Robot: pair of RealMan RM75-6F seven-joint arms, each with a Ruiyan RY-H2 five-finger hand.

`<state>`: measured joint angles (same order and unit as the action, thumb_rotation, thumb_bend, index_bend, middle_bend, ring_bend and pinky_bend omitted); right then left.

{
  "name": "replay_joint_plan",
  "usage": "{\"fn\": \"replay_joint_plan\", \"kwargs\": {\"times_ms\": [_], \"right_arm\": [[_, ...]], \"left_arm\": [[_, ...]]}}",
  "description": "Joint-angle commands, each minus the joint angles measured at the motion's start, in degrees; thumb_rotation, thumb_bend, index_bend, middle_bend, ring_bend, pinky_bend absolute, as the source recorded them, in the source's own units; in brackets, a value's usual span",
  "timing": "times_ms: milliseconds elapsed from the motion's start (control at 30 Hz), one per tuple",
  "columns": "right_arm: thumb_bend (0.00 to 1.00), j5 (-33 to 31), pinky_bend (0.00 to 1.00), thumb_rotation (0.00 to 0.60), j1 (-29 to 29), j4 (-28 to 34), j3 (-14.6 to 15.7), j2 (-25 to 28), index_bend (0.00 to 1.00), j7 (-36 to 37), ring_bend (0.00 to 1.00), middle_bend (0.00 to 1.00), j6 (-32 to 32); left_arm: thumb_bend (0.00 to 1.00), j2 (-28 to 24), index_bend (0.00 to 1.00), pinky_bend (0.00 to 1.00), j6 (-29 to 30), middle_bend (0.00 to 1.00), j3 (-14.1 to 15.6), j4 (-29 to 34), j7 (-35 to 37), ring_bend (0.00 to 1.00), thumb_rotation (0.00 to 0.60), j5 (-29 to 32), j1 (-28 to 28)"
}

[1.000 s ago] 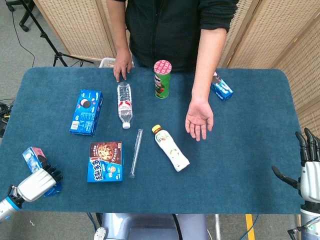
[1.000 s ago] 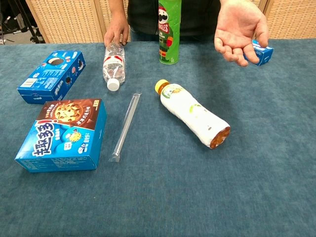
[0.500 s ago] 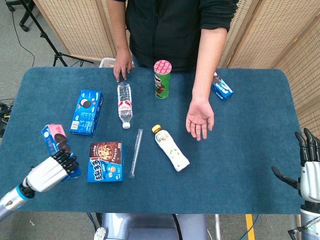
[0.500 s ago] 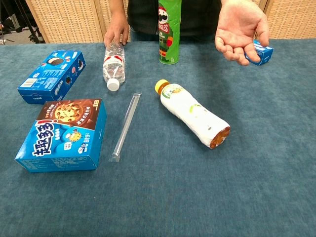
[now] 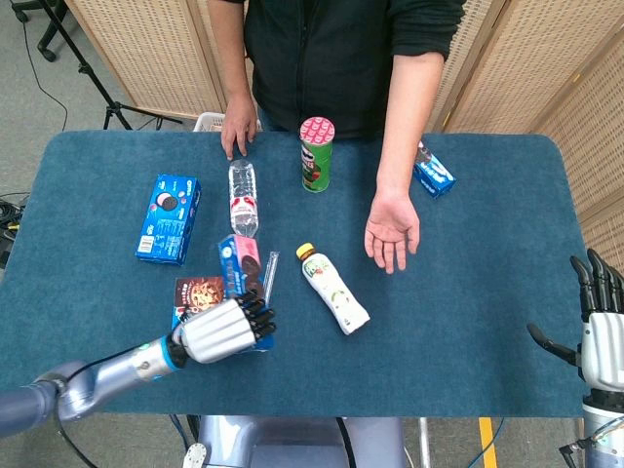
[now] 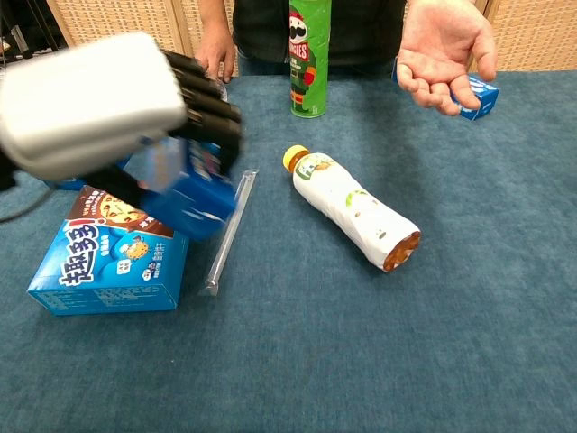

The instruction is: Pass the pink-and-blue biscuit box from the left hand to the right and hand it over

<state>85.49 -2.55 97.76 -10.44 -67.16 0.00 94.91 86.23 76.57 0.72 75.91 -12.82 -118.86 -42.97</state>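
left hand (image 5: 222,330) gripping the pink-and-blue biscuit box (image 5: 240,264), fingers wrapped round it, held above the table (image 5: 487,292) over the cookie box (image 6: 108,262) and beside the clear straw (image 5: 269,278). right hand (image 5: 600,327) at the table's right edge, fingers apart and upright, holding nothing. person's open palm (image 5: 390,229) facing up near the drink bottle (image 5: 333,290). behind: water bottle (image 5: 243,195), crisp can (image 5: 315,153), blue biscuit box (image 5: 169,217).
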Motion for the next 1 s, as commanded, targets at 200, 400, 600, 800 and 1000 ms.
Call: {"fn": "replay_joint_plan", "kwargs": {"times_ms": [200, 400, 600, 800, 1000], "right_arm": [[0.05, -0.9, 0.06, 0.6, -0.3, -0.4, -0.4, -0.3, 0.05, -0.5, 0.0, 0.0, -0.5], [0.05, -1.9, 0.06, 0.6, -0.4, -0.7, -0.8, -0.3, 0.05, -0.3, 0.0, 0.0, -0.7], [0.05, -1.9, 0.06, 0.6, -0.4, -0.7, -0.8, -0.3, 0.05, -0.2, 0.0, 0.0, -1.0], [0.05, -2.0, 0.06, 0.6, -0.3, -0.6, -0.9, 0.0, 0.05, 0.5, 0.0, 0.0, -0.8], [0.05, -1.7, 0.06, 0.6, -0.4, -0.6, -0.6, 0.0, 0.05, 0.3, 0.0, 0.0, -1.0]], "left_arm": [[0.26, 10.0, 0.81, 0.53, -7.4, 0.6, -2.5, -1.3, -0.6, 0.5, 0.6, 3.8, -4.9], [0.26, 15.3, 0.81, 0.53, -10.6, 0.6, -3.8, -3.2, -3.0, 0.5, 0.6, 4.6, -8.0], [0.17, 18.0, 0.76, 0.52, -13.0, 0.54, -4.6, -4.9, -6.6, 0.46, 0.6, 5.8, -9.9], [0.0, 18.1, 0.2, 0.24, -11.4, 0.0, -4.9, -1.8, -5.9, 0.0, 0.6, 8.7, -8.6], [0.0, 15.2, 0.13, 0.19, -6.5, 0.0, -5.1, 2.8, -3.7, 0.0, 0.6, 8.8, -7.2]]}}
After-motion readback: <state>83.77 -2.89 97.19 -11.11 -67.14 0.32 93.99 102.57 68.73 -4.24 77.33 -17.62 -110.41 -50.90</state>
